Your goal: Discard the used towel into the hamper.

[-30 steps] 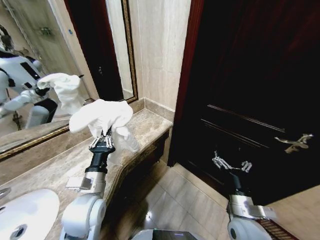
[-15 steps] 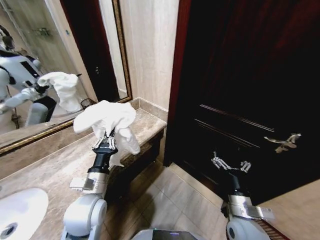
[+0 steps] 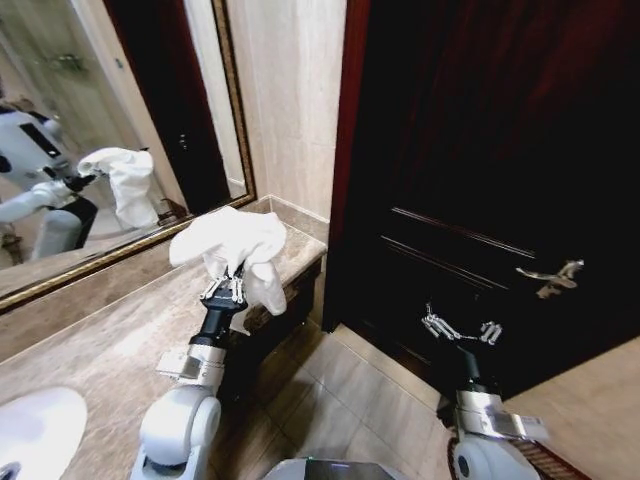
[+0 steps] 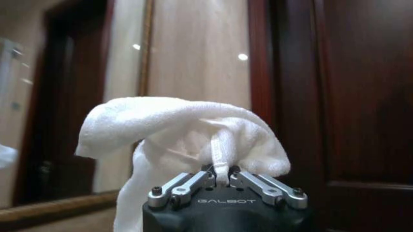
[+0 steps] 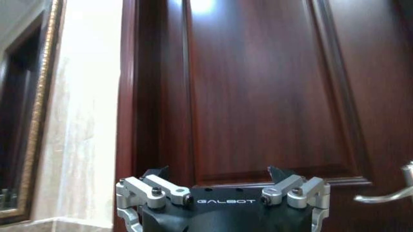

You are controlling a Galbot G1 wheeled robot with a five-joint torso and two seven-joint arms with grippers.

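left gripper (image 3: 227,291) clamped on towel (image 3: 231,243) above counter (image 3: 100,350) | right gripper (image 3: 461,329) spread wide, idle by door (image 3: 520,160) | towel lifted; hamper drop left to do

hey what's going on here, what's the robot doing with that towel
The left tool is shut on a crumpled white terry towel, holding it up over the end of the beige marble counter, beside the gold-framed mirror. The right tool is open and holds nothing, out in front of the dark wooden door. The towel has not been dropped anywhere yet.
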